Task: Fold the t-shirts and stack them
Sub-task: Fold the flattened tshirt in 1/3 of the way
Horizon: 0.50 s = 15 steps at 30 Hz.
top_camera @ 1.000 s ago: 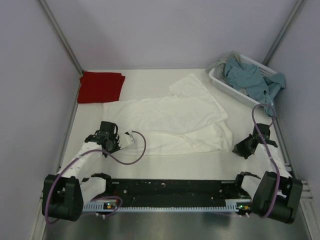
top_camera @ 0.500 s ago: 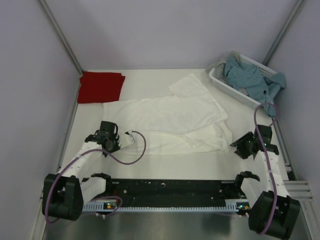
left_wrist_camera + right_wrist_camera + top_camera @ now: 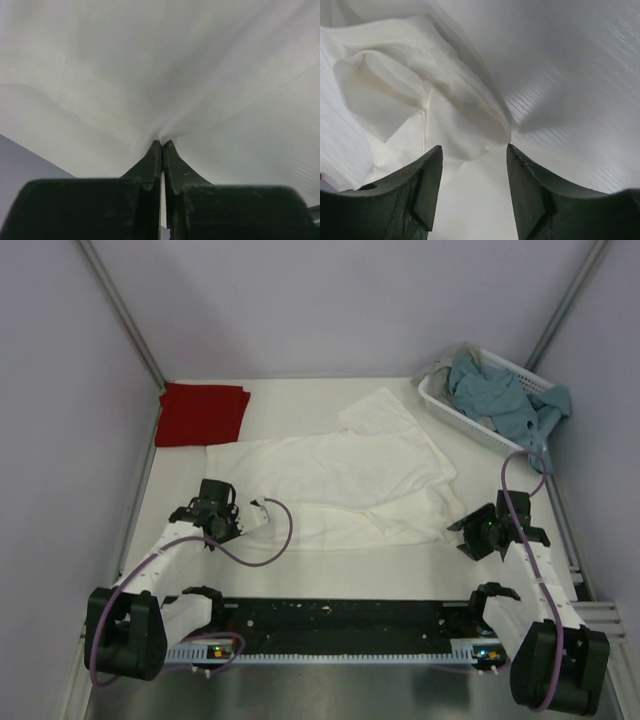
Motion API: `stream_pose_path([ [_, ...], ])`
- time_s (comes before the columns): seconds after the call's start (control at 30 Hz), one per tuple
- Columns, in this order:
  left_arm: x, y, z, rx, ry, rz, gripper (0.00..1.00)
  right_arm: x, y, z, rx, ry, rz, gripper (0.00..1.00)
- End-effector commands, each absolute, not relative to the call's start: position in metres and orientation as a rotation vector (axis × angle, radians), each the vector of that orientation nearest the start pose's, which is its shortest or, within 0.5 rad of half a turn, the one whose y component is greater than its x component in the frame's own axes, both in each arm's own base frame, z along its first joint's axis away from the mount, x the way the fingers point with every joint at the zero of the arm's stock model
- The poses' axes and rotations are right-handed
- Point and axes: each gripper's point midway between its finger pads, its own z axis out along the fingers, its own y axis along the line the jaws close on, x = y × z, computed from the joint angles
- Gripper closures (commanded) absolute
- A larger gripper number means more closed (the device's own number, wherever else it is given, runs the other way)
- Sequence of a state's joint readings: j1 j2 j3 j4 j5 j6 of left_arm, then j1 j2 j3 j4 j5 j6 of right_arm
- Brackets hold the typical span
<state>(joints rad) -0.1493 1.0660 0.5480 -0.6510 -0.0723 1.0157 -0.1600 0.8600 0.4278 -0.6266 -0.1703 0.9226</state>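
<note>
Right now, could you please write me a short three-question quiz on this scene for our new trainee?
1. True or false: the left gripper is shut on the white t-shirt.
2. Fill in: the jaws of the right gripper stand ____.
3. Where does the dark red t-shirt lie? A. on the white t-shirt. B. at the far left corner. C. in the right gripper.
Key: 1 true; 2 open; 3 B.

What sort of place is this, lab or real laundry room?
Probably a lab test cell: bare panel walls on metal framing, two robot arms bolted to a white table, with a white t-shirt, red t-shirt and clothes basket laid out.
</note>
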Motion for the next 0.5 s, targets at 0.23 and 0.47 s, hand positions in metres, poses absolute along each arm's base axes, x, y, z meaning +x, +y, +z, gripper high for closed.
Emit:
stream_pose_path([
  [0.23, 0.229, 0.012, 0.054, 1.482, 2.303, 0.331, 1.00, 0.203, 0.020, 0.020, 1.390, 2.312, 0.386, 0.52],
  [0.47, 0.231, 0.011, 0.056, 1.477, 2.299, 0.334, 1.00, 0.199, 0.011, 0.012, 1.384, 2.330, 0.303, 0.64],
])
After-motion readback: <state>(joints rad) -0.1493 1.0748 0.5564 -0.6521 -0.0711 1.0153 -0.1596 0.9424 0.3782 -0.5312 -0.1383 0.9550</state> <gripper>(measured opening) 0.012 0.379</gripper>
